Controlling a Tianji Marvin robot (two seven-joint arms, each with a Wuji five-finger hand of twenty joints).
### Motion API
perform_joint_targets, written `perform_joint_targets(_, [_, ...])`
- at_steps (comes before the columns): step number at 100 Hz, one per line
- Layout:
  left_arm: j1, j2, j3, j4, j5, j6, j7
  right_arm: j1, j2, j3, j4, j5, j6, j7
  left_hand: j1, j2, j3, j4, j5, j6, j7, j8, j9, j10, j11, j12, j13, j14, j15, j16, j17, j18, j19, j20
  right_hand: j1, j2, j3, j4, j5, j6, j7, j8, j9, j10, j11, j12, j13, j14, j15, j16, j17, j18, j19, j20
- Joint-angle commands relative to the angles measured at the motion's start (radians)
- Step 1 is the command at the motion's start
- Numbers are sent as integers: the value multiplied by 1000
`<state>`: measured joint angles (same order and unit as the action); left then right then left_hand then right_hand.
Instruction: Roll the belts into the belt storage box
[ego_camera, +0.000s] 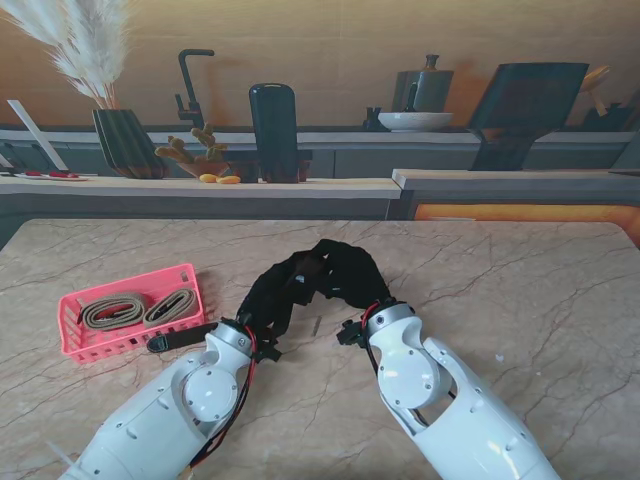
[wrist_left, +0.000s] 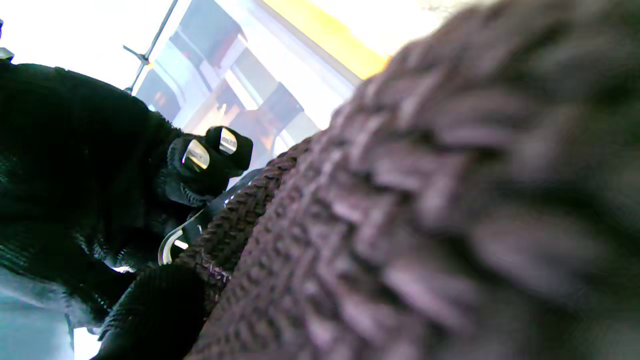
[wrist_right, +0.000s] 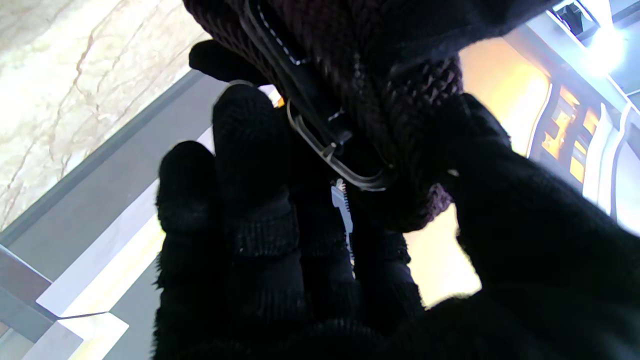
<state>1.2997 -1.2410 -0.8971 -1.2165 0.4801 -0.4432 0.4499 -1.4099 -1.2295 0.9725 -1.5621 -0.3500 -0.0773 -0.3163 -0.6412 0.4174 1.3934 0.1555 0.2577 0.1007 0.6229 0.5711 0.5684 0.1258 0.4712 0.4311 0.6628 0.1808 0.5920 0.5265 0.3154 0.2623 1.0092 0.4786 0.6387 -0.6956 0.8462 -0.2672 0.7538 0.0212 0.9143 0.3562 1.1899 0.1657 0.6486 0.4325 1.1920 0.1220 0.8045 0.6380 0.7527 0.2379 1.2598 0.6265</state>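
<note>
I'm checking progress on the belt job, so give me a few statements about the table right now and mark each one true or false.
1. The pink storage box already holds rolled belts. True.
2. The box sits on the robot's right. False: it is on the robot's left.
3. Both gloved hands, left hand and right hand, meet over the table's middle. True.
4. The belt being handled is tan. False: it is a dark braided belt.
5. A metal buckle shows in the right wrist view. True.
</note>
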Motion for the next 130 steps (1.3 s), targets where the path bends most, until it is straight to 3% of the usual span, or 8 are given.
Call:
perform_joint_targets(1, [8, -3, -1, -6, -6, -4, -14, -5, -1, 7, -27, -2, -16, -15, -374, 281, 147, -41, -47, -38, -73, -38, -44, -35, -36, -23, -43, -32, -30, -17, -22, -1, -30, -2, 154, 89, 164, 32, 104, -340, 140, 93, 1, -112, -22, 13, 2, -46, -5, 10, 18, -68, -1, 6])
perform_joint_targets(16, [10, 1, -4, -11, -34, -8, -51, -15, 2, 26, -47, -1, -22, -14, -462, 281, 176, -46, -60, -44, -145, -92, -104, -31, -92, -62, -115, -24, -117, -43, -56, 8, -76, -17, 155, 91, 159, 33, 103, -341, 140, 94, 1, -112, -22, 12, 1, -47, -5, 11, 17, -70, -2, 7])
perform_joint_targets(59, [10, 12, 0, -18, -64, -27, -114, -28, 8, 66, -89, 80, -36, 39, -421, 281, 177, -33, -70, -65, -178, -137, -113, -21, -122, -90, -141, -52, -194, -68, -79, 4, -128, -17, 154, 99, 148, 35, 99, -356, 141, 98, -3, -123, -23, 11, -6, -55, -8, 11, 7, -82, -11, 10])
perform_joint_targets(74, [25, 17, -8, -44, -94, -28, -147, -25, 17, 78, -91, 89, -52, 73, -363, 281, 173, -49, 39, -54, -102, -96, -19, -27, -97, -81, -75, -45, -172, -58, -56, 15, -127, -10, 152, 103, 142, 35, 95, -357, 139, 99, -3, -121, -24, 12, -9, -54, -8, 12, 5, -84, -13, 13])
perform_joint_targets(88, [35, 20, -13, -63, -108, -1, -162, -22, 26, 92, -89, 29, -84, 71, -214, 281, 127, -59, 237, -75, 45, -10, 218, -23, -1, -25, 114, -22, 3, 24, 28, 0, -30, 26, 153, 108, 135, 34, 89, -359, 139, 99, -5, -123, -25, 12, -11, -56, -8, 14, 3, -87, -15, 15])
perform_joint_targets(105, [33, 20, -12, -62, -98, 17, -155, -25, 40, 121, -90, -91, -121, 48, -156, 280, 96, -59, 283, -81, 91, 10, 276, -16, 36, 1, 154, -13, 75, 44, 46, -3, 11, 26, 154, 115, 127, 35, 82, -360, 140, 99, -7, -124, -24, 11, -11, -60, -7, 15, 4, -87, -17, 17])
perform_joint_targets(115, [36, 19, -14, -69, -101, 26, -154, -28, 43, 130, -94, -108, -124, 48, -162, 281, 58, -108, 351, -125, 198, 16, 379, -17, 99, 29, 233, -9, 163, 58, 93, -10, 69, 33, 156, 114, 125, 36, 83, -357, 142, 96, -8, -120, -22, 10, -12, -58, -7, 15, 4, -84, -18, 19])
perform_joint_targets(130, [36, 21, -13, -70, -104, 16, -165, -21, 41, 129, -74, -150, -131, 8, -174, 281, 64, -117, 441, -140, 377, -58, 524, -26, 227, 74, 358, -24, 337, 76, 175, -22, 175, 47, 155, 119, 122, 37, 77, -359, 143, 94, -12, -123, -20, 7, -13, -61, -7, 14, 8, -87, -19, 19])
